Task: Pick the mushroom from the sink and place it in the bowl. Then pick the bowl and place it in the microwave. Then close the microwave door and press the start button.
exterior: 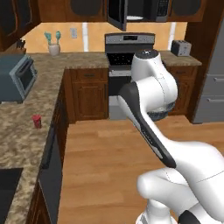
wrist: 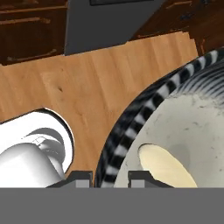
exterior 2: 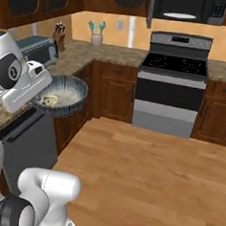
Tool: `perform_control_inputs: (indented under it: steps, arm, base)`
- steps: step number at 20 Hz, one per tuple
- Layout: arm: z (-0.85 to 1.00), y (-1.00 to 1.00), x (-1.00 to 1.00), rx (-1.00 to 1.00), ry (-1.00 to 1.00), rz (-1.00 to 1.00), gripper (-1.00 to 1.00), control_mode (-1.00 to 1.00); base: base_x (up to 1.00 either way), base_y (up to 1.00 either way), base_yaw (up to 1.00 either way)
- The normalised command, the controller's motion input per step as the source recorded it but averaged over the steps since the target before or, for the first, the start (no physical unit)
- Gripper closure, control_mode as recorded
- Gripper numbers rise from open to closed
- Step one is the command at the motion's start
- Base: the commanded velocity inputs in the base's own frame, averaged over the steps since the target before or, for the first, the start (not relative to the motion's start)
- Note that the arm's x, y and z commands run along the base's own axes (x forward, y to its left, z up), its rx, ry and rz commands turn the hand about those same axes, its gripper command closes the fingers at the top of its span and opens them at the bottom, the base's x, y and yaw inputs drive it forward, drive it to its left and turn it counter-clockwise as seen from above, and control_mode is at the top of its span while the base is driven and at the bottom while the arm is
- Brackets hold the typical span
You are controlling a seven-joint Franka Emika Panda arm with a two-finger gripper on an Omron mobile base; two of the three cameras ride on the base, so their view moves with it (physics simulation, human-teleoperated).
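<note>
The dark grey ribbed bowl hangs in the air over the wooden floor, beside the counter. My gripper is shut on its near rim, one finger inside and one outside. Inside the bowl lies the pale beige mushroom. In the hand view the striped bowl rim runs between my fingertips, with the gripper closed on it and the mushroom just past them. The bowl peeks out under my arm. The black microwave sits above the stove, its door swung open. A black corner of the sink shows at lower left.
A stove stands under the microwave. On the left counter are a grey-blue toaster oven and a small red cup. A utensil holder and a toaster sit at the back. The wooden floor is open.
</note>
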Motion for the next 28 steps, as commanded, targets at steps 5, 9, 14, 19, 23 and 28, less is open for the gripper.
perform_control_inputs:
  steps: [5,9,14,19,23,28]
  arm:
    - [0.00,0.00,0.00,0.00,0.00,0.00,1.00,1.00]
    - [0.00,0.00,0.00,0.00,0.00,0.00,1.00,1.00]
    - [0.00,0.00,0.00,0.00,0.00,0.00,1.00,1.00]
    - [0.00,0.00,0.00,0.00,0.00,0.00,1.00,1.00]
    - [0.00,0.00,0.00,0.00,0.00,0.00,1.00,1.00]
    - [0.00,0.00,0.00,0.00,0.00,0.00,1.00,1.00]
  base:
    - [0.98,-0.98,-0.26]
    - [1.00,-1.00,-0.24]
    - [1.00,-0.80,-0.20]
    - [1.00,-0.25,-0.05]
    - [1.00,0.00,0.00]
    - [1.00,0.01,0.00]
